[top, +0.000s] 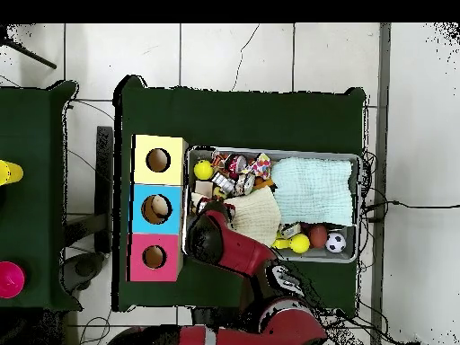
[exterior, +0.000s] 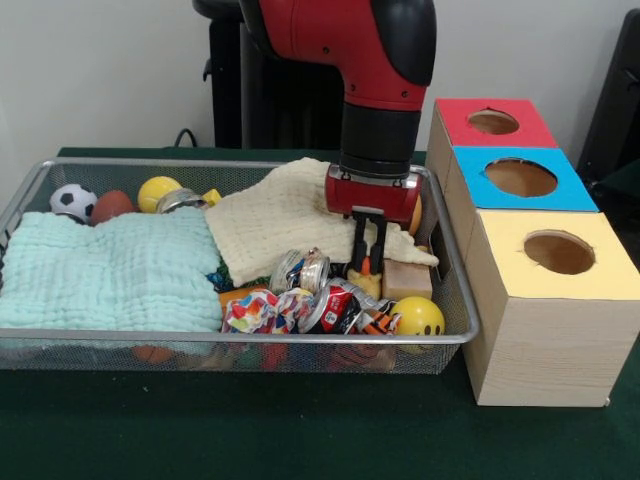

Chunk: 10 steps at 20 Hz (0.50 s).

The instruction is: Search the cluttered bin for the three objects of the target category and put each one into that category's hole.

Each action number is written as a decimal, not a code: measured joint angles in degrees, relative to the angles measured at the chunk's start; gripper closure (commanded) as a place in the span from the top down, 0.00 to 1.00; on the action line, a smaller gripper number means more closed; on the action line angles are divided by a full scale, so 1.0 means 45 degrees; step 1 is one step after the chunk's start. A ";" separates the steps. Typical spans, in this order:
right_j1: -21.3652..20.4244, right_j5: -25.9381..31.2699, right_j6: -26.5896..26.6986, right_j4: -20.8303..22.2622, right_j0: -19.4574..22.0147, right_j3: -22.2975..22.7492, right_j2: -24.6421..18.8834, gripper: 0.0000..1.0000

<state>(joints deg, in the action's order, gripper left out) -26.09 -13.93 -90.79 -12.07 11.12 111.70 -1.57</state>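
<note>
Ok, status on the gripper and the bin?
Gripper down in wire bin, fingers close around something yellow-orange, grip unclear. Cream cloth and cans crowd it.

The bin is silver wire mesh; two crinkled cloths, mint and cream, look soft and matt. The boxes show pale wood grain (tops painted), and the table is green felt-like.
</note>
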 measured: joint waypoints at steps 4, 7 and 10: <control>-0.0003 -0.0003 0.0000 -0.0003 0.0094 0.0026 -0.0097 0.00; -0.0093 0.0003 0.0000 0.0000 0.0089 0.0103 -0.0110 0.00; -0.0372 0.0011 0.0000 0.0000 0.0055 0.0363 -0.0108 0.00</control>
<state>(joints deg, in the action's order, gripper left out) -27.76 -13.88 -90.79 -12.07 11.37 113.33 -2.05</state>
